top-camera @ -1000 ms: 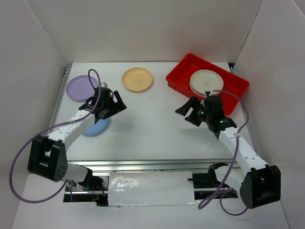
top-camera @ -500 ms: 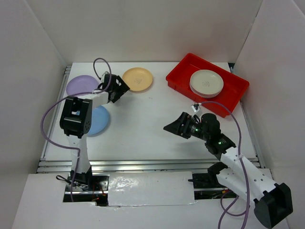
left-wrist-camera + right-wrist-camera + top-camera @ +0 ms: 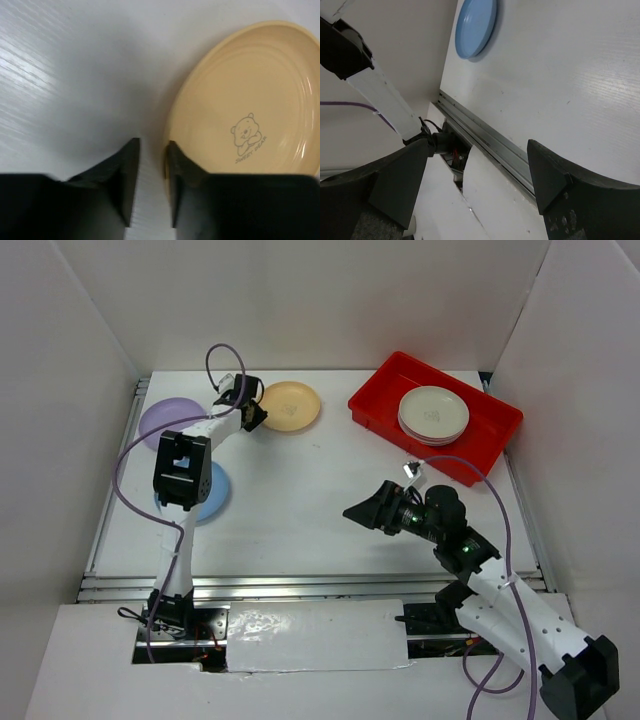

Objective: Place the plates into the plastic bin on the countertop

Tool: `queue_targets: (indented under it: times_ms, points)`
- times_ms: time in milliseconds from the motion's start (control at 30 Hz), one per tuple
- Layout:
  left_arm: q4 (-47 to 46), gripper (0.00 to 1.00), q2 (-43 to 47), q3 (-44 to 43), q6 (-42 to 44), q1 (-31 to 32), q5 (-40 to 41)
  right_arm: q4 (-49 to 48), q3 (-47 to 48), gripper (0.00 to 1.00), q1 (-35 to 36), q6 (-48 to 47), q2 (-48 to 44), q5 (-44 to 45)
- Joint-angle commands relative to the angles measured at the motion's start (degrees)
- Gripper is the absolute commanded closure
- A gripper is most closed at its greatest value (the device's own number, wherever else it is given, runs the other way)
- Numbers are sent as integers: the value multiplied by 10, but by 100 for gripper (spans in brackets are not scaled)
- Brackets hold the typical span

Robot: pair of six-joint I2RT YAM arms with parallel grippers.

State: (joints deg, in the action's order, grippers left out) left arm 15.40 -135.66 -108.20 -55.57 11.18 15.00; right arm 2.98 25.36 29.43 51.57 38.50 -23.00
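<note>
The plates (image 3: 433, 412) that are done form a cream stack in the plastic bin (image 3: 375, 400) at the countertop's (image 3: 320, 465) 2 o'clock. The yellow-orange plate (image 3: 292, 405) at 11 o'clock, the lilac plate (image 3: 160, 421) at 10 and the light blue plate (image 3: 216, 496) at 9 lie outside it. The left gripper (image 3: 152, 145) sits low at the yellow-orange plate's 9 o'clock rim, jaws narrowly apart, evidently because a shallow plate offers only its lip; whether it grips cannot be told. The right gripper (image 3: 479, 145) hangs released and empty near 5 o'clock, judged to be keeping clear of the bin.
</note>
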Motion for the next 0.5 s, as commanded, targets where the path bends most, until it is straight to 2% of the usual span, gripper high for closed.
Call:
queue_targets:
  times_ms: [0,33,100,133,233,267,333,367,467]
  points:
    - [48,66,-26,-15,17,4,15,10,-2,13,11,-5,-17,21]
    - [52,72,-26,-18,19,4,18,11,-3,13,12,-5,-18,23]
    - [62,95,-22,-27,25,6,26,12,-7,13,13,-8,-18,30]
    - [68,100,-19,-30,27,6,30,11,-8,13,13,-9,-12,32]
    - [103,100,21,-15,24,7,54,10,-7,13,14,-17,6,38]
    - [106,100,67,3,23,7,56,8,-3,13,13,-20,14,44]
    - [93,100,126,82,41,13,54,11,8,13,15,-36,41,70]
    - [83,100,193,150,49,23,48,22,30,12,14,-42,56,77]
    - [41,100,308,266,86,59,22,45,91,12,13,-70,118,103]
